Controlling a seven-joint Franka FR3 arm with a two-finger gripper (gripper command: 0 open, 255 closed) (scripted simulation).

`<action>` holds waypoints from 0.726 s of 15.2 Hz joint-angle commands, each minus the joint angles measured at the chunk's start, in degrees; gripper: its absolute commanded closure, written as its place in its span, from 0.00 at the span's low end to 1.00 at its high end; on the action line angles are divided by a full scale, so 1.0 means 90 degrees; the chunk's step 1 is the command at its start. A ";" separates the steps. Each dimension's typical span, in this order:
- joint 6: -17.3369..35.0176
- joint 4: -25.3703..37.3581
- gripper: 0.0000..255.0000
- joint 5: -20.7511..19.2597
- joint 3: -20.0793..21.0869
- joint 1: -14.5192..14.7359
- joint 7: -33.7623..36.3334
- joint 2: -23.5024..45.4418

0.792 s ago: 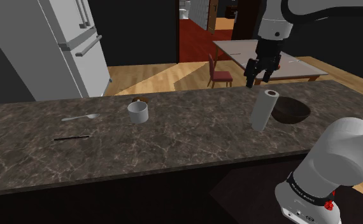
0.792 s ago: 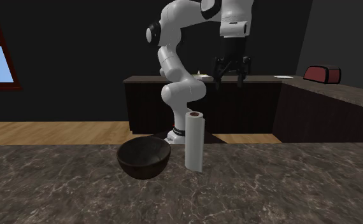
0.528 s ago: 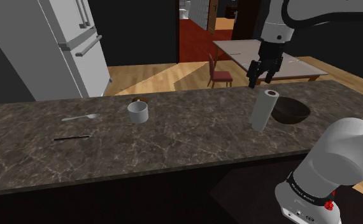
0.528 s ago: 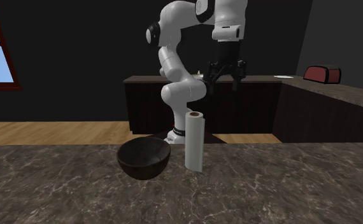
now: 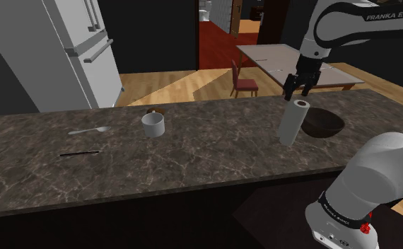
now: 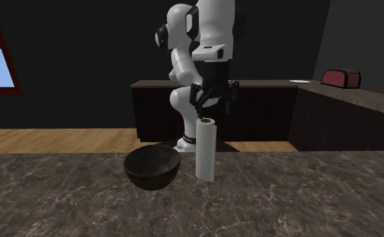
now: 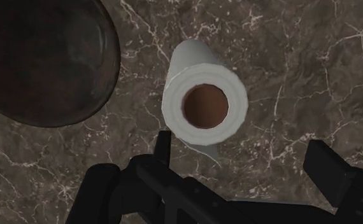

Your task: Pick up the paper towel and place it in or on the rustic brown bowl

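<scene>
Shoulder view: the dark marbled desk (image 5: 193,163) spreads below the pincer, and the white arm (image 5: 363,28) reaches over it. The dark brown bowl (image 5: 324,124) sits on the desk, below the pincer and off to one side. The white paper towel (image 5: 293,122) stands upright almost straight beneath the pincer, just beside the bowl. The pincer (image 5: 298,94) hovers just above the roll's top, fingers spread wide, holding nothing.

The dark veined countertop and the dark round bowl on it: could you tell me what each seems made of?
Dark veined countertop: looks like polished stone, marble-like, given its pale veins. Dark brown round bowl: unclear, perhaps glazed ceramic or wood; faint sheen inside.
</scene>
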 commanded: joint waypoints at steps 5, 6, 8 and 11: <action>0.0614 -0.0392 0.00 -0.0204 -0.0313 -0.0157 -0.0157 0.0162; 0.0704 -0.0468 0.00 -0.0216 -0.0328 -0.0162 -0.0156 0.0177; 0.0889 -0.0617 0.00 -0.0241 -0.0358 -0.0170 -0.0153 0.0213; 0.0942 -0.0659 0.00 -0.0248 -0.0367 -0.0172 -0.0152 0.0225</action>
